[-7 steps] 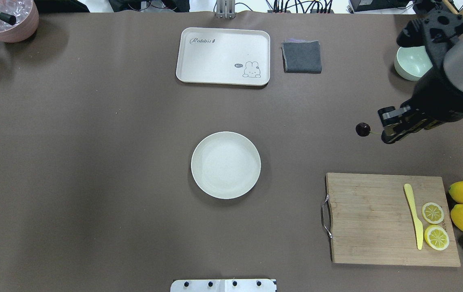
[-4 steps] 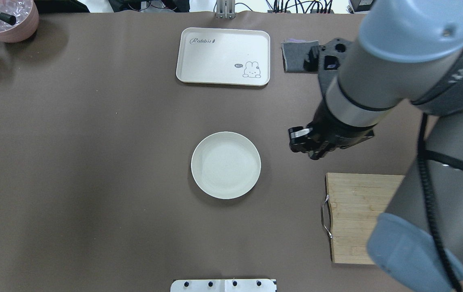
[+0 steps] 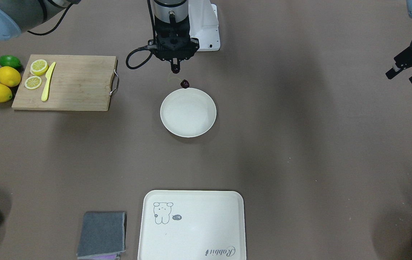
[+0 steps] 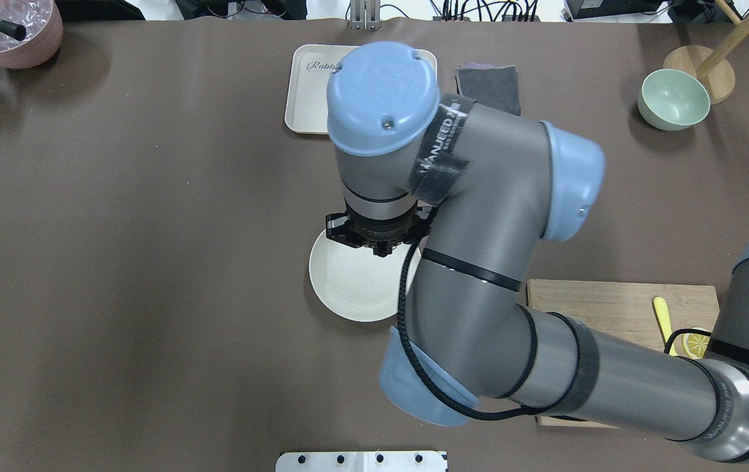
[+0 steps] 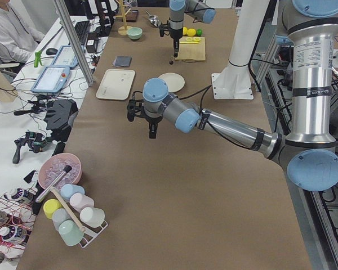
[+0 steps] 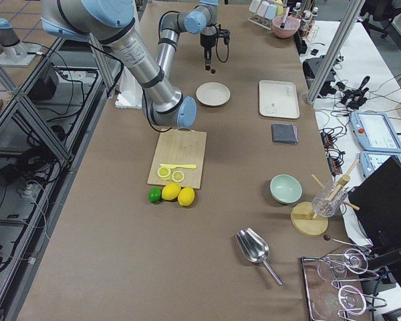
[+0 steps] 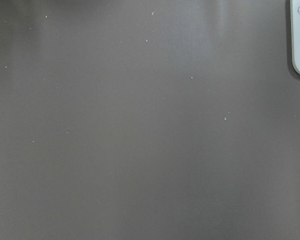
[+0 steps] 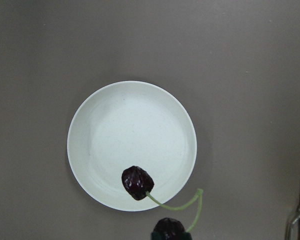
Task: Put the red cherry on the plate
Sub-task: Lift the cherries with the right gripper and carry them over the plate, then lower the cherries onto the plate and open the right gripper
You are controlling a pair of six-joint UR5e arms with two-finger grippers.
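The red cherry is a pair of dark fruits on thin green stems. My right gripper points down, shut on one fruit, while the other fruit dangles just above the near rim of the plate. In the right wrist view that hanging cherry lies over the round cream plate, close to its lower rim. The right arm covers part of the plate in the overhead view and hides its own fingers. My left gripper hovers far off to the side, open and holding nothing.
A wooden cutting board carries lemon slices and a yellow knife, with lemons and a lime beside it. The rabbit tray and a grey cloth lie at the far side. A green bowl stands far right.
My right arm has swung from the table's right side to above the plate, carrying the cherry with it. The arm now hides part of the plate in the overhead view.
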